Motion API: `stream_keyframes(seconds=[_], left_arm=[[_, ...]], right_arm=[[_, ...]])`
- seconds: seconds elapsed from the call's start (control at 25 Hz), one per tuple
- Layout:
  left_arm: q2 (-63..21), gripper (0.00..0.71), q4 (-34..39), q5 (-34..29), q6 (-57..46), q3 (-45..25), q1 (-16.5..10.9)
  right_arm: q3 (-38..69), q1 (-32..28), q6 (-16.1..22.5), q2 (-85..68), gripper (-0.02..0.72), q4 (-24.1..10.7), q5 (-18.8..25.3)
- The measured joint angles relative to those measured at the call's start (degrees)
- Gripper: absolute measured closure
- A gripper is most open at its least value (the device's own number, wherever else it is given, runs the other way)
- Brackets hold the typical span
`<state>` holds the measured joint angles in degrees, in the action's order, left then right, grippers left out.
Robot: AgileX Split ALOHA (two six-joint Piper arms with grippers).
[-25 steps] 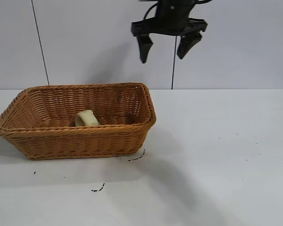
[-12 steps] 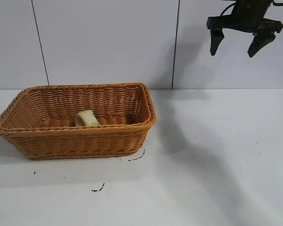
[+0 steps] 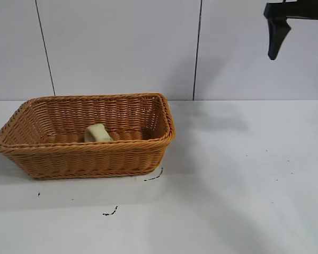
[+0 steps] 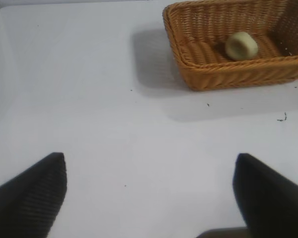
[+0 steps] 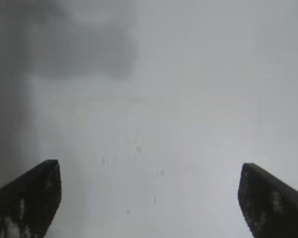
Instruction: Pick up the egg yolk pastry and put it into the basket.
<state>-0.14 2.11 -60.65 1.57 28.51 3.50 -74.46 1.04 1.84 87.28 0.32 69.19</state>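
Note:
The egg yolk pastry (image 3: 97,133), a small pale yellowish bun, lies inside the orange-brown wicker basket (image 3: 95,159) at the table's left. Both also show in the left wrist view: the pastry (image 4: 241,45) in the basket (image 4: 238,74), far from the left gripper (image 4: 150,158), which is open and empty over bare table. My right gripper (image 3: 302,50) hangs high at the exterior view's top right corner, partly cut off by the edge, open and empty, well away from the basket. The right wrist view shows it (image 5: 149,166) open over bare table.
The white table (image 3: 238,174) stretches to the right of the basket and in front of it. Small dark marks (image 3: 110,212) lie on it near the basket's front. A white panelled wall stands behind.
My right gripper has moved to the right, from high above the basket's right end to the top right corner, open and empty. The pastry and basket have not moved.

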Motion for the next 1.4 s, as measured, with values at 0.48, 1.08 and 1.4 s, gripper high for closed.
stream_keyframes(seconds=[0.48, 1.08, 1.4], left_arm=[[0.00, 0.017, 0.00, 0.00, 0.00, 0.00, 0.00], [0.00, 0.017, 0.00, 0.00, 0.00, 0.00, 0.00], [0.00, 0.017, 0.00, 0.00, 0.00, 0.00, 0.00]], right_arm=[[39.67, 0.00, 0.00, -45.99, 0.008, 0.00, -6.58], [46.34, 0.00, 0.00, -87.44, 0.008, 1.25, -10.48], [46.34, 0.00, 0.00, -87.63, 0.008, 1.37, -10.56]])
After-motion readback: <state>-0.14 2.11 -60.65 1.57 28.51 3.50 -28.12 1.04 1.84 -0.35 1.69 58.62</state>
